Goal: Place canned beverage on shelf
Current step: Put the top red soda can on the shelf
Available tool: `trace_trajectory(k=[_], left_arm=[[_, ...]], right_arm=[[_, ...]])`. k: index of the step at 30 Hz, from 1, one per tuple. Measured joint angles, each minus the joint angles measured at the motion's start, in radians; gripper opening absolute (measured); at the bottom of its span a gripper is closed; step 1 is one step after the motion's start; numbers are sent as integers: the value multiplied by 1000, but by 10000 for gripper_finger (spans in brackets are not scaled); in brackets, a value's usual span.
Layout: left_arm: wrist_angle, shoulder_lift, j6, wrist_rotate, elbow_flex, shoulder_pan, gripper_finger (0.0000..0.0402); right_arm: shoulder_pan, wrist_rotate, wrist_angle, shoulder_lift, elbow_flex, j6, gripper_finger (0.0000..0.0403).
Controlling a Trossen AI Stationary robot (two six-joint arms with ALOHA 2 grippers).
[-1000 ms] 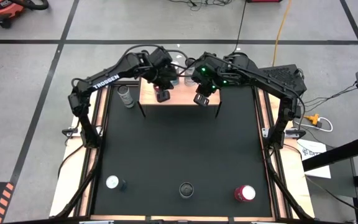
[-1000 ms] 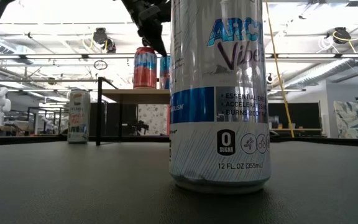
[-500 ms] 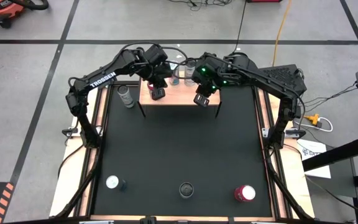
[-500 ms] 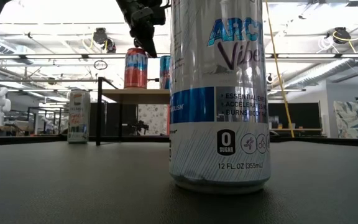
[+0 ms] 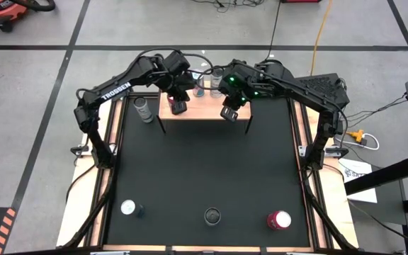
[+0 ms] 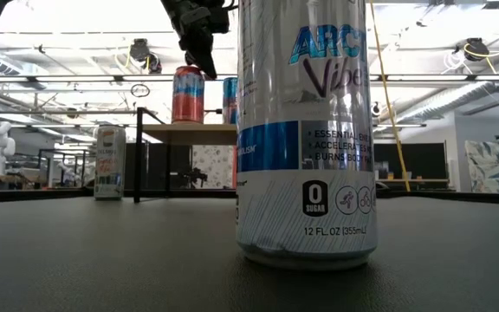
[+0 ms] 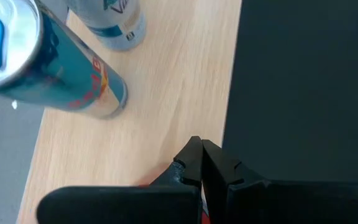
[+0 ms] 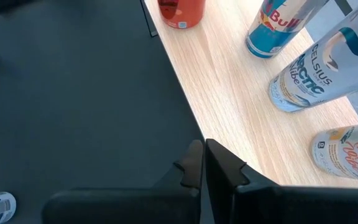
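A red can (image 6: 188,95) stands upright on the left part of the shelf (image 5: 207,111), a light-wood board on thin black legs at the table's far side. My left gripper (image 6: 208,71) is shut and slants down to the can's top, at its right side. A blue Red Bull can (image 7: 55,68) and a pale can (image 7: 114,18) stand farther back on the board. My right gripper (image 8: 202,158) is shut and hangs over the shelf's near right edge (image 5: 228,113), touching nothing. My left gripper's shut fingertips (image 6: 206,68) meet the red can at the right side of its top rim (image 6: 201,71), slanting down from above and from the right. The can stands upright on the board. In the wrist view the gripper's body covers the can but for a red sliver (image 7: 151,182).
More cans stand on the shelf's right part: a Celsius can (image 8: 316,74) and an orange-lettered one (image 8: 347,155). A grey can (image 5: 144,110) stands on the black table left of the shelf. Three cans stand along the near edge, among them the Arctic Vibe can (image 6: 306,130).
My left gripper, still shut, has moved toward the table's left edge above the shelf. The red can has slid along the board to the left with it, staying upright.
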Motion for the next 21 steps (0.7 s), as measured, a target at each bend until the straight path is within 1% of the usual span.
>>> trace_trajectory(k=[14,16,18,21], left_arm=[[4,-93,-27,13,1,-3,4],[0,-106,-52,31,3,-8,4],[-19,-117,-78,74,4,-16,4],[-116,-126,-78,117,4,-38,4]], right_arm=[[0,0,-11,-3,0,-11,0],[0,1,-28,-6,0,-16,0],[-2,2,-65,-7,0,-20,0],[-3,4,-89,-6,0,-19,0]])
